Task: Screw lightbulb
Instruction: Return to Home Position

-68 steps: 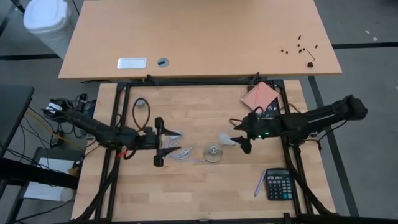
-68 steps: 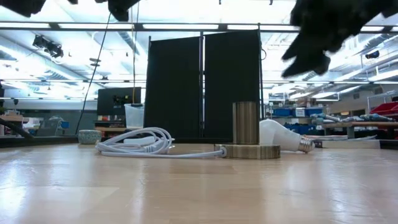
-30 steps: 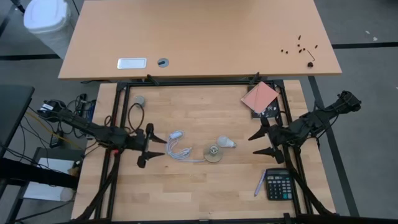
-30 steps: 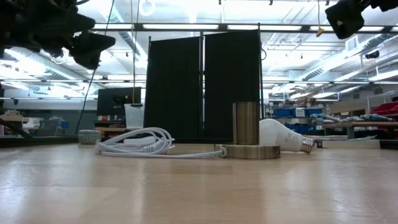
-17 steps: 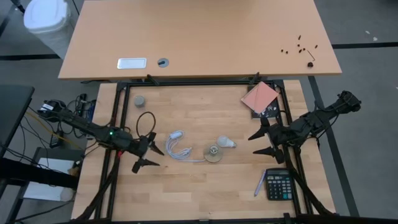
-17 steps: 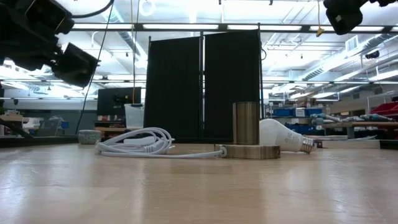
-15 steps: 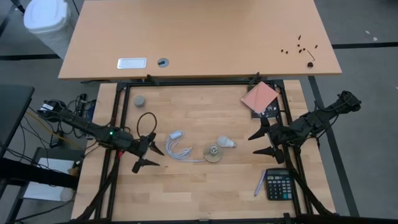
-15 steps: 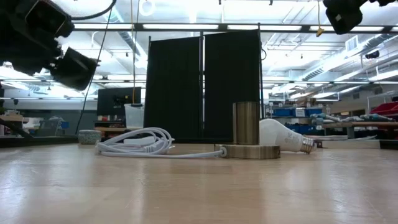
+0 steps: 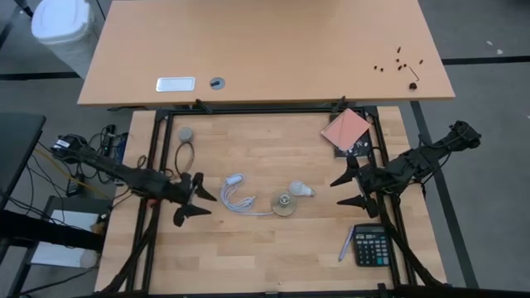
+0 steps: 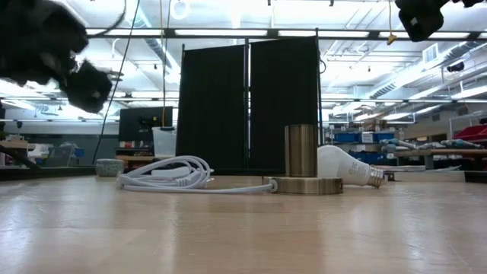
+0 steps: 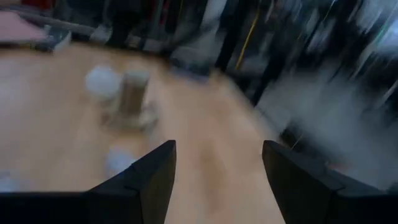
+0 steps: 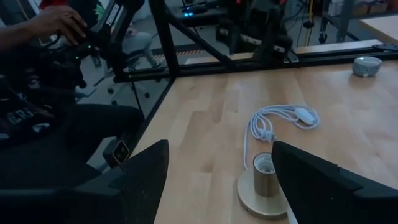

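The small white lightbulb lies on its side on the wooden table, its silvery screw base toward the table's right; it also shows in the low view. Just left of it stands the round metallic socket, upright on its disc, with its white cable coiled to the left. My left gripper hovers open left of the cable, empty. My right gripper hovers open right of the bulb, empty. The left wrist view is blurred but shows the socket and the bulb.
A calculator and a pen lie near the front right. A pink flat thing lies at the back right, and a small grey puck at the back left. A person shows beyond the table.
My left gripper has gone a little down and toward the table's left edge, staying open; it is still moving. The bulb, the socket and the cable have stayed where they were.
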